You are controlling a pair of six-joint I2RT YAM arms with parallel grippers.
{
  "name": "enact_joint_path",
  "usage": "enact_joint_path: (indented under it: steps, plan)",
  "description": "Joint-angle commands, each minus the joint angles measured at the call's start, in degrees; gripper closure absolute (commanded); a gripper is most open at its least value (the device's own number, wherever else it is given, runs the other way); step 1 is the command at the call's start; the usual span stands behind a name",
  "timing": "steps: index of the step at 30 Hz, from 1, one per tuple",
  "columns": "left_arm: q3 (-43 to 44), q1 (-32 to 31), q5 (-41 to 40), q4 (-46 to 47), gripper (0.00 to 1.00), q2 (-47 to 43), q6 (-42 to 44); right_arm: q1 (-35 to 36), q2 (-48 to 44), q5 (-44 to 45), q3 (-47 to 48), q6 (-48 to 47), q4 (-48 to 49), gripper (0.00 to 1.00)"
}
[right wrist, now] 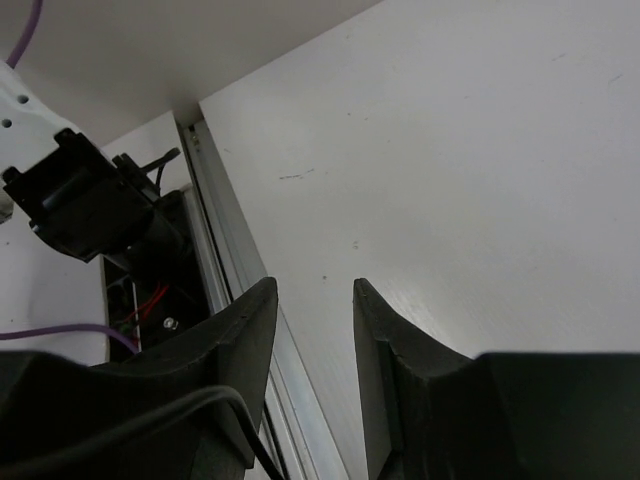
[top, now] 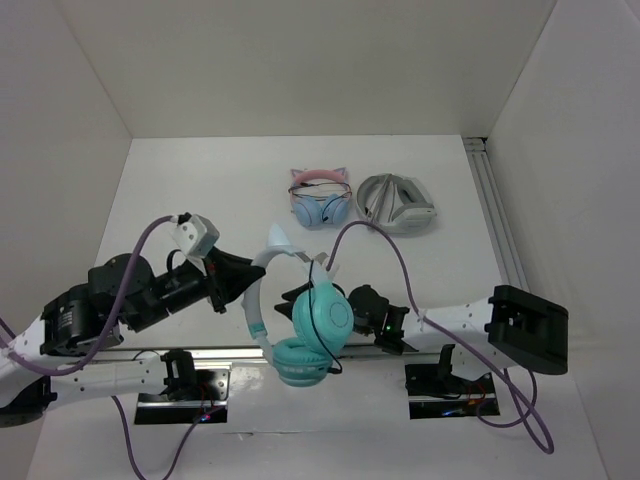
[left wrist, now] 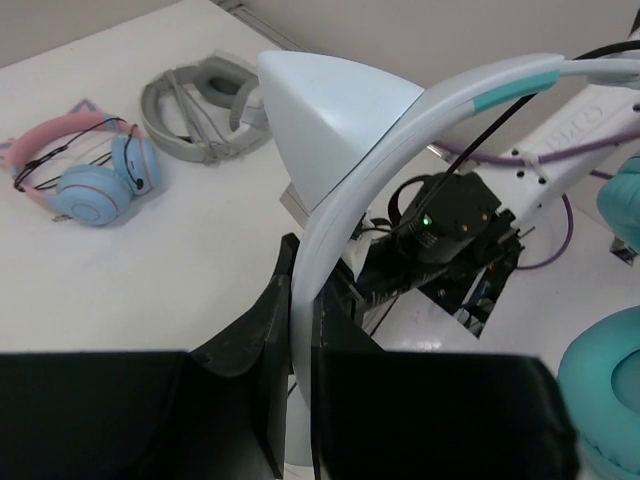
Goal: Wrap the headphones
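Hanging over the surface's (top: 200, 190) near edge, the headphones (top: 320, 318) sit clamped by the headband (left wrist: 325, 235) in the left fingers (left wrist: 255, 345); the right fingers (right wrist: 382, 345) gape empty, so the cable (left wrist: 505, 113) may unwind.

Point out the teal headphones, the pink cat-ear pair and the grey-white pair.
teal headphones (top: 325, 315), top view, upper ear cup.
pink cat-ear headphones (top: 335, 209), top view, blue cup.
grey-white headphones (top: 411, 215), top view, pale ear cup.

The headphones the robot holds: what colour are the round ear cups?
Teal. The headphones show their ear cups best in the top external view.
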Motion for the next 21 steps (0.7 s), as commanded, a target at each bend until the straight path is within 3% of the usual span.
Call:
enact_joint_path:
  steps: [1,7,11,13,21]
  plan:
    - [1.8,-0.2,-8.5,8.6,1.0,-1.5,-6.9,-0.9,3.6,-3.8,-0.8,3.2,12.0,0.56]
    - [5.4,-0.2,-28.6,3.7,1.0,-2.7,-16.8,-0.9,8.1,-5.3,-3.5,5.2,18.4,0.6]
    - [8.3,-0.2,-40.4,-2.8,1.0,-2.7,-22.9,-0.3,10.2,-4.8,-7.6,7.0,21.9,0.81]
    - [8.9,-0.2,-42.7,-2.8,1.0,-3.2,-24.8,0.3,12.1,-4.2,-8.8,7.6,24.5,0.91]
    - [12.7,-0.2,-52.5,-14.1,1.0,0.1,-36.7,4.1,19.7,-8.6,-10.2,10.1,34.9,0.96]
